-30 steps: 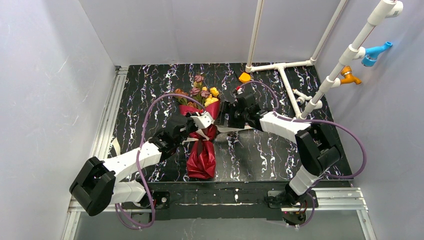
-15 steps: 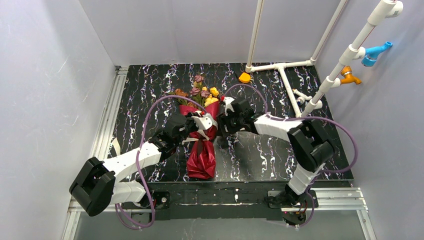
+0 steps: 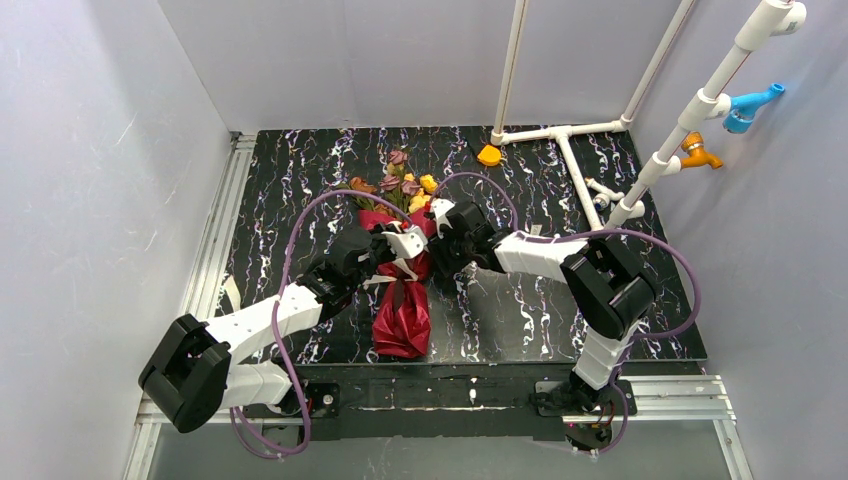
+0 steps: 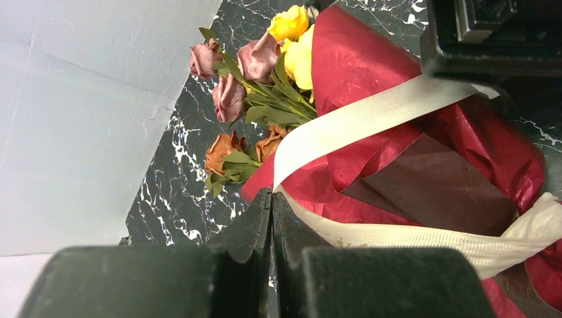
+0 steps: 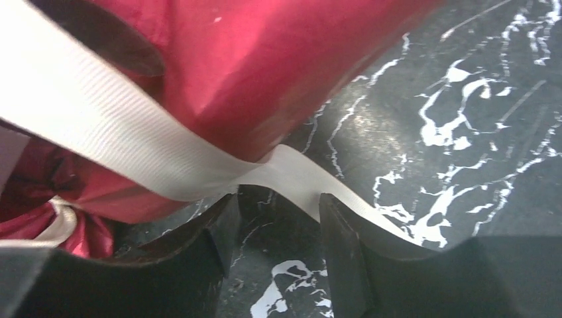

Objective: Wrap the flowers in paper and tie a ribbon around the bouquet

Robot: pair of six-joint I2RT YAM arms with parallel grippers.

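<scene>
The bouquet (image 3: 403, 310) is one, with one ribbon (image 5: 99, 126); your left gripper (image 4: 272, 199) seemingly pinches it, your right gripper (image 5: 277, 202), narrower than before, straddles it.

The bouquet (image 3: 403, 300) lies flat on the counter (image 3: 290, 180) in front of me, blooms pointing away and the narrow end toward me. The flowers (image 4: 255, 86), yellow, dusty pink and orange with green leaves, spill from the wide mouth of the crinkly dark red paper (image 4: 371, 59). The cream ribbon (image 4: 371, 112) crosses the cone in two bands that meet at the pinched fingertips of my left hand (image 4: 272, 199). Another stretch trails onto the counter between the parted fingers of my right hand (image 5: 278, 205).
</scene>
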